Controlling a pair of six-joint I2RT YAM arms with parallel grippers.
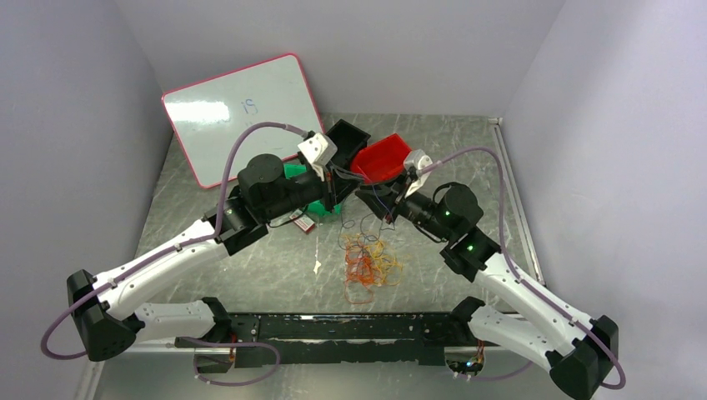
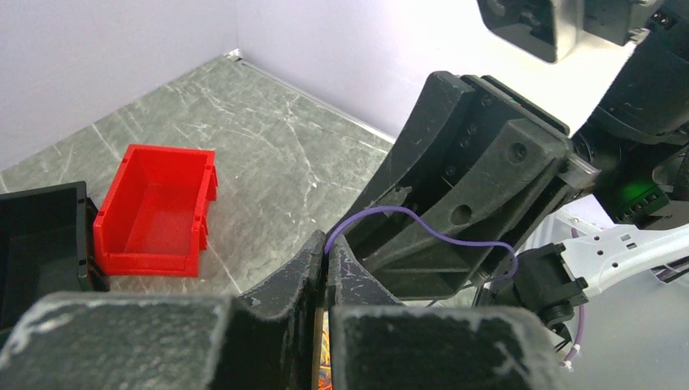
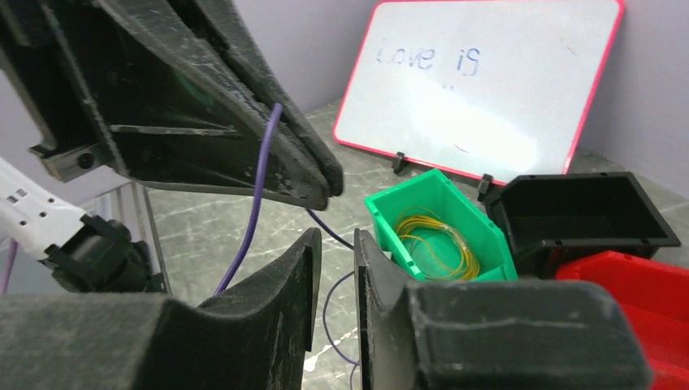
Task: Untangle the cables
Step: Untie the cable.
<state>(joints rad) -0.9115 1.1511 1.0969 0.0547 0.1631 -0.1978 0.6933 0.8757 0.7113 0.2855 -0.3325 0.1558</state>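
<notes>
Your left gripper (image 2: pixel 327 253) clenched a purple cable (image 2: pixel 422 224) above the table's (image 1: pixel 250 267) far half; your right gripper (image 3: pixel 337 240) stood parted, empty. Next, likely, drawing it free of the tangled cables (image 1: pixel 369 265).

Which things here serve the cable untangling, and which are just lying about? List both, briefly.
For the job:
cable tangle, yellow, orange and red
purple cable, pinched in the shut left gripper
right gripper, jaws slightly apart
yellow cables lying in the green bin

Lying about:
whiteboard
red bin, empty
black bin
</notes>
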